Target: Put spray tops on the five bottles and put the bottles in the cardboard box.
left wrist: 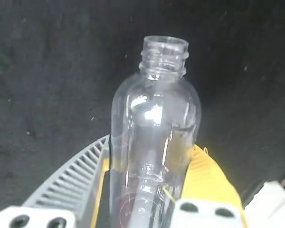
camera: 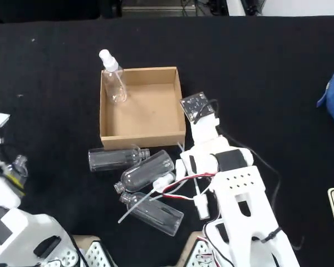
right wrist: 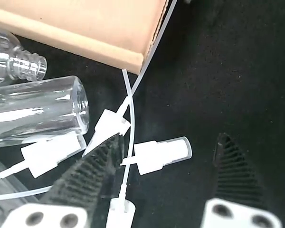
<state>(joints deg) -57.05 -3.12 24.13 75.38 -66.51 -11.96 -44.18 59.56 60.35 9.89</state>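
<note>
**Left gripper holding a bare-necked bottle, right gripper hanging open over the loose spray tops**

The left gripper is clamping a clear bottle by its lower body, between one grey finger and one yellow one. The bottle's threaded neck is pointing away from the wrist and is carrying no top. In the high view this arm is sitting at the near left edge of the black table, well apart from the cardboard box.

The right gripper is standing wide open and gripping nothing. Its two black fingers are straddling a white spray top that is lying on the table just off the box's near corner. Three more tops, each trailing a thin dip tube, are lying close by. A second top is lying right at one fingertip (touching or not, it is hard to tell), a third top is resting beside a bottle's base, and a fourth top is lying nearer the wrist.

Three uncapped bottles are lying on their sides before the box. The first bottle is lying along its near wall, the second bottle is lying at a slant just beside it, and the third bottle is lying nearest the arms.

A capped bottle is leaning in the box's far left corner, its white top sticking out past the rim.
</note>
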